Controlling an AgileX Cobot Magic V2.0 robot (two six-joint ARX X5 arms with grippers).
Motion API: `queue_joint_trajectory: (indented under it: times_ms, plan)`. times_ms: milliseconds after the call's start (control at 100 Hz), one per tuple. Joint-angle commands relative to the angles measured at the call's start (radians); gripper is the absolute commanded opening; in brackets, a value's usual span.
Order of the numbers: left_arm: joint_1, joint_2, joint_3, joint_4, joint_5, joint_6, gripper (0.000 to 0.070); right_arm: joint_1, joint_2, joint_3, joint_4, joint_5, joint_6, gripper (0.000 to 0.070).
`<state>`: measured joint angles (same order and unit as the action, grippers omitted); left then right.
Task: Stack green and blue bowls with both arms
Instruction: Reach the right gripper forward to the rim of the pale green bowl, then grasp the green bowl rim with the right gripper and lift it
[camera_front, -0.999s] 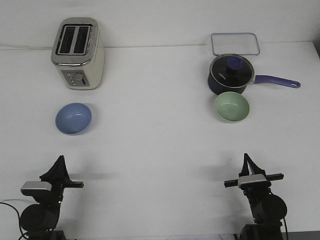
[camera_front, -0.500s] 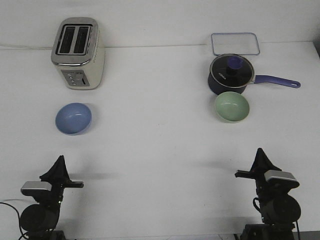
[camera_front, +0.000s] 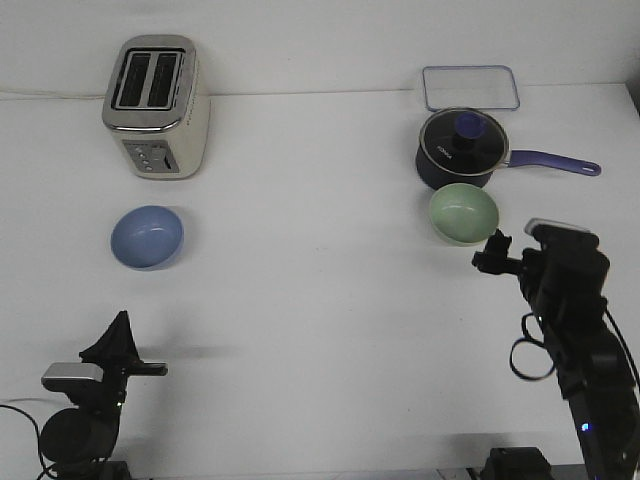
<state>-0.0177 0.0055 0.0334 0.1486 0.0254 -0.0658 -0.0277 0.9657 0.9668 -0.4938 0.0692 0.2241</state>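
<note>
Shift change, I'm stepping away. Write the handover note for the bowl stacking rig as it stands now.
Left gripper: parked low near the table's front edge, holding nothing; jaws shut.
Right gripper: raised, just short of the green bowl, not touching; jaw state unclear.
Green bowl sits right beside the saucepan. Blue bowl sits in front of the toaster, far from the green one.
Done: nothing stacked or lifted.
Left: grasp both bowls, bring them together, stack.

The white table (camera_front: 310, 300) carried a toaster (camera_front: 156, 106) at ten o'clock, a blue bowl (camera_front: 147, 237) at nine, a clear tray (camera_front: 470, 88) and lidded saucepan (camera_front: 462, 150) at two, and a green bowl (camera_front: 463, 214) just beside the pan.
</note>
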Motion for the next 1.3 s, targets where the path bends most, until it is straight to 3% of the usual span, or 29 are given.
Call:
queue_joint_trajectory:
  times_ms: [0,380,729,779,879,939,1289]
  plan:
    - [-0.001,-0.001,-0.019,0.010,0.000,0.001,0.0014,-0.007,0.116,0.075,-0.020,-0.002,-0.036,0.0546]
    - [-0.001,-0.001,-0.019,0.010,0.000,0.001,0.0014,-0.080,0.657,0.377,-0.114,-0.002,-0.083,0.0546]
    - [-0.001,-0.001,-0.019,0.010,0.000,0.001,0.0014,-0.108,0.883,0.432,-0.075,-0.074,-0.082,0.0537]
    - [-0.001,-0.001,-0.019,0.010,0.000,0.001,0.0014,-0.108,0.896,0.432,-0.076,-0.074,-0.082,0.0461]
    - [-0.001,-0.001,-0.019,0.010,0.000,0.001,0.0014,-0.108,0.904,0.432,-0.079,-0.097,-0.086,0.0141]
    - [-0.001,-0.001,-0.019,0.010,0.000,0.001,0.0014,-0.109,0.904,0.432,-0.070,-0.099,-0.087,0.0001]
    - [-0.001,-0.001,-0.019,0.010,0.000,0.001,0.0014,-0.112,0.774,0.439,-0.117,-0.102,-0.097,0.0000]
